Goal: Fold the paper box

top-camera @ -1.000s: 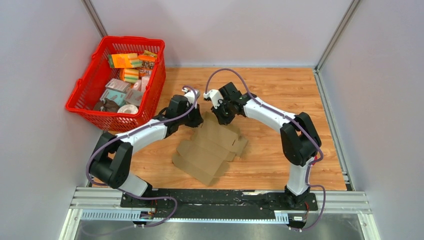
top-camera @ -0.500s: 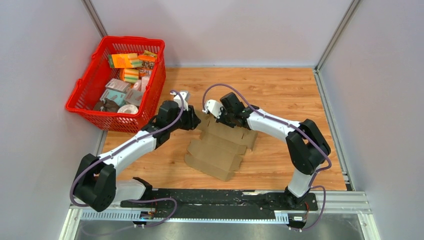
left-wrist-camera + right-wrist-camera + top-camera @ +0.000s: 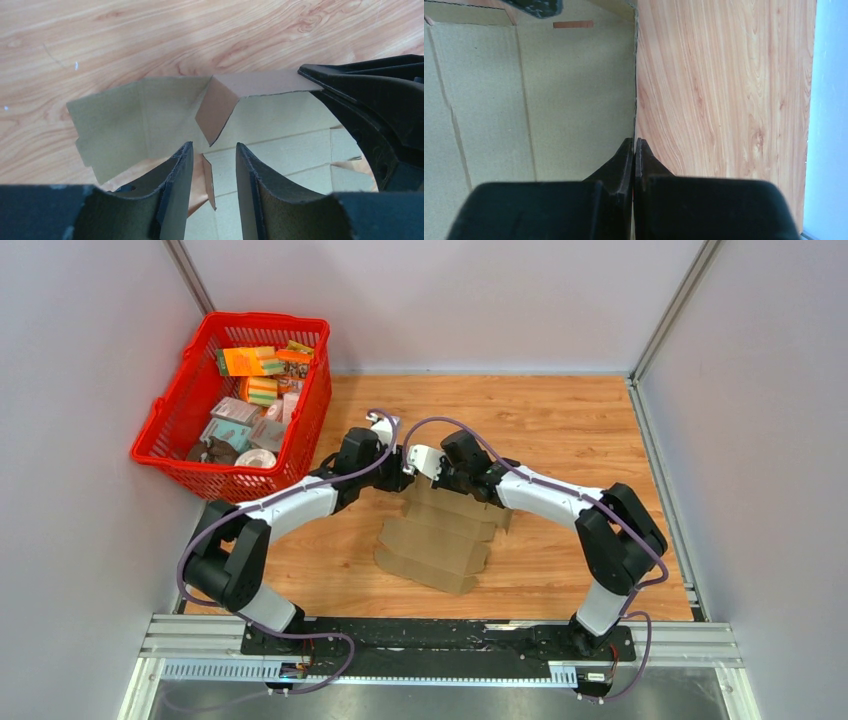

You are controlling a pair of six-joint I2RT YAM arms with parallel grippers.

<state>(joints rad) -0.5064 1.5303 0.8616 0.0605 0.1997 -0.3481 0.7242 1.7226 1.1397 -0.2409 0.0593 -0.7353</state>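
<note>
pinching right gripper (image 3: 634, 150): fingers clamp paper box (image 3: 549, 90) edge; pulling may tear it.
left gripper (image 3: 214, 167): fingers spread before flap (image 3: 216, 117); it may spring back.

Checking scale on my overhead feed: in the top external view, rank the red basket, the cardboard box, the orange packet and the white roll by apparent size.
1. red basket
2. cardboard box
3. orange packet
4. white roll
</note>
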